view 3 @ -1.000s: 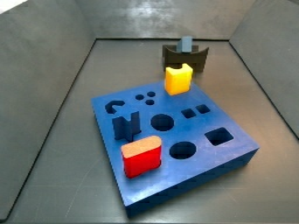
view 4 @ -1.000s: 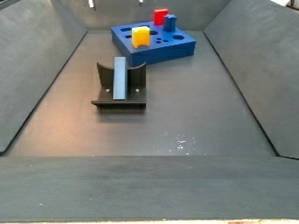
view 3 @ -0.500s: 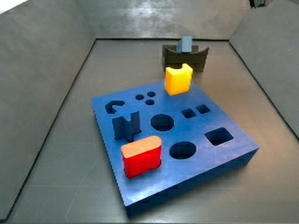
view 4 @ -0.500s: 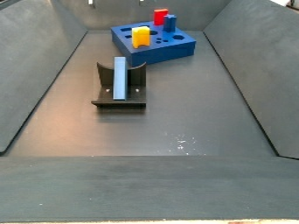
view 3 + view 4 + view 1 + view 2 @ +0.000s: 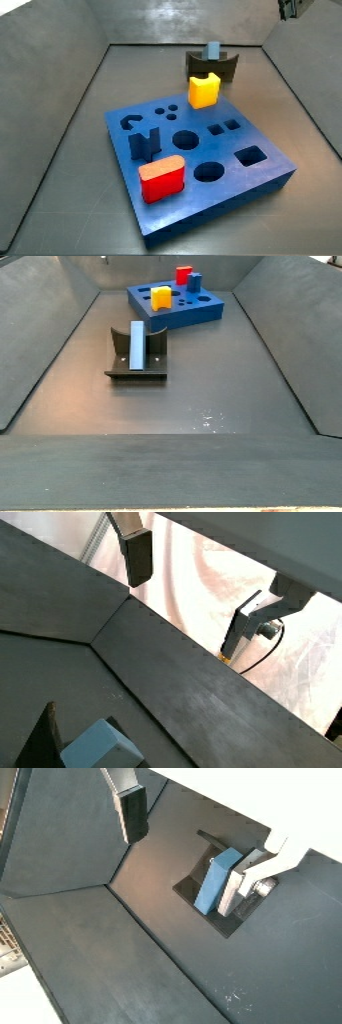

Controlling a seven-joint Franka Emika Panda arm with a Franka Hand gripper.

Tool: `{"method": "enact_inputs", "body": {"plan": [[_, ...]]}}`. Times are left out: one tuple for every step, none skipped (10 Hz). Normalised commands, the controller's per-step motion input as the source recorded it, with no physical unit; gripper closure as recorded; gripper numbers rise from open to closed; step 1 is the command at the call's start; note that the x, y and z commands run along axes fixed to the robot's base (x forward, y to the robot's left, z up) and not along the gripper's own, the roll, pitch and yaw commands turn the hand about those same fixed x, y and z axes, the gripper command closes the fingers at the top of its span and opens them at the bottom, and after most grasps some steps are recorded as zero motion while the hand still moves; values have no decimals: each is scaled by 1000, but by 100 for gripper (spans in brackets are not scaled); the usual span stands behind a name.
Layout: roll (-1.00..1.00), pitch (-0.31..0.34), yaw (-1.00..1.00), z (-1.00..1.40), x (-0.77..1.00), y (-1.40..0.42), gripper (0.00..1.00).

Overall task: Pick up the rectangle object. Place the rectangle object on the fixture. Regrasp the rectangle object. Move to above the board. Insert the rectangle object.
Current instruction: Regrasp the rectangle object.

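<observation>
wrist view: rectangle object (image 5: 214, 884) on fixture (image 5: 230, 920), seemingly well below open tool (image 5: 201, 826)

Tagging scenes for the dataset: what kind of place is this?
Likely a lab test cell: a grey-walled bin with a blue board of cut-out holes, a fixture holding the rectangle object, and the gripper open high above it.

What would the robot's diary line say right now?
phase: regrasp pending | tool: open, empty, above fixture | rectangle object: leaning on fixture | board: target hole unfilled
</observation>
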Motion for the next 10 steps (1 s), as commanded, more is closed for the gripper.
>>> {"method": "enact_inputs", "body": {"plan": [[244, 93, 65, -1000, 32, 73, 0], [225, 77, 78, -1000, 35, 73, 0], [170, 22, 100, -1000, 45, 65, 0], [138, 0, 104, -1000, 50, 64, 0], [95, -50, 101, -1000, 58, 62, 0], [84, -85, 95, -1000, 64, 59, 0], [91, -115, 76, -1000, 74, 53, 0], [99, -126, 63, -1000, 80, 51, 0], [106, -125, 32, -1000, 96, 43, 0], [105, -117, 19, -1000, 101, 42, 0]]}}
